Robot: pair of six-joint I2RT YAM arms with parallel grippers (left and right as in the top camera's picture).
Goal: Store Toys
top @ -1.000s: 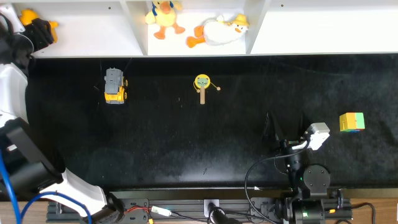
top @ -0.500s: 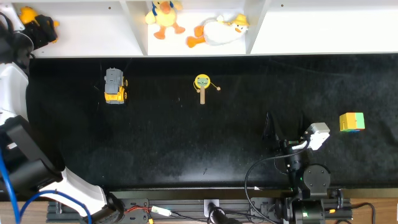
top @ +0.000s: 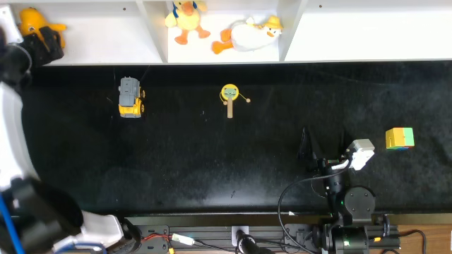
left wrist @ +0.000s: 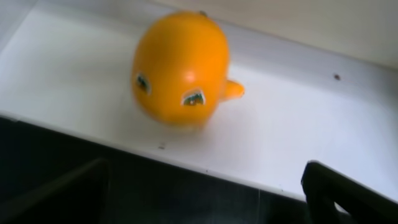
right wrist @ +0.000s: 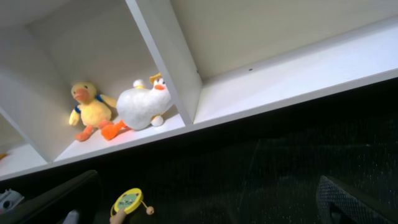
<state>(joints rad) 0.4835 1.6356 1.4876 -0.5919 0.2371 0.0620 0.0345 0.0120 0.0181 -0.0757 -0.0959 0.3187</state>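
Left gripper [left wrist: 205, 177] hangs at the mouth of the left compartment of the white shelf [left wrist: 311, 112]. Its two fingers are spread wide with nothing between them. The orange round toy [left wrist: 180, 65] sits just beyond on the shelf floor, apart from both fingers, with two small eyes and a stubby nub turned toward the wrist camera. From above, this toy lies in the far left corner of the shelf and the gripper's dark body is just beside it.

High over the black mat [top: 212, 162] near its own base, the right gripper [right wrist: 208, 196] points toward the shelf; its fingers are also apart and hold nothing. A coloured block [top: 400, 138], yellow and green on top, lies on the mat near it, on the right-hand side.

Two more toys lie on the mat near the shelf front, well apart from each other: a grey-and-yellow toy truck [top: 130, 97] on the left part, and a rattle drum [top: 229, 99] around the middle, with a round yellow head and a wooden handle.

The middle compartment holds a yellow plush duck [top: 187, 15] and a white plush goose [top: 251, 34] side by side — the duck upright, the goose lying on its side.
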